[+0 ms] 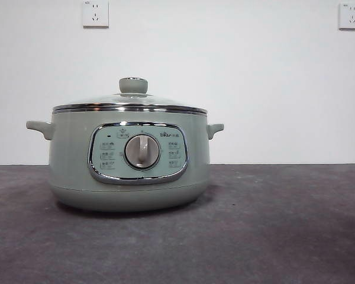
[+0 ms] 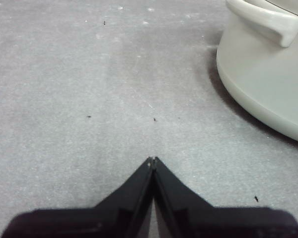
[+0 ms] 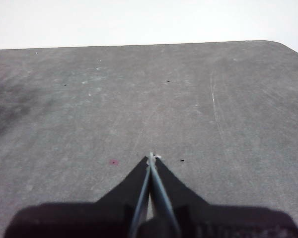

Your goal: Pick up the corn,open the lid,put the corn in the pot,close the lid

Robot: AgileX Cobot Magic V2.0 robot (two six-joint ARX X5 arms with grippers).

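Front view: the pot [image 1: 129, 163] is standing on the grey table [image 1: 284, 236], left of the picture's centre, its chrome-framed panel and silver dial [image 1: 142, 151] facing the camera. The lid [image 1: 130, 103] is sitting closed on the pot, level, its steel rim meeting the pot's top edge all round and its green knob [image 1: 133, 85] pointing straight up. One small handle [image 1: 40, 128] is sticking out on each side. Two wall sockets [image 1: 95, 13] are showing on the white wall behind. No arm is entering this view. The corn is not showing here; whether it is lying inside the pot cannot be told through the glass at this angle.

Left wrist view: the left gripper [image 2: 153, 159] is hovering above bare table [image 2: 89, 99], its two black jaws pressed together tip to tip and holding nothing. The pot's [image 2: 268, 84] lower wall and one side handle [image 2: 268, 20] are filling one corner of the picture, off to the side of the jaws and apart from them. The jaws are pointing along the table past the pot, not at it. Corn is not appearing here.

Right wrist view: the right gripper [image 3: 151, 157] is likewise hanging over open table [image 3: 139, 89], jaws closed against each other with only a thin seam between them, gripping nothing. The table's far edge and rounded corner are lying ahead, with white wall beyond. Neither pot, lid nor corn is appearing in this view.
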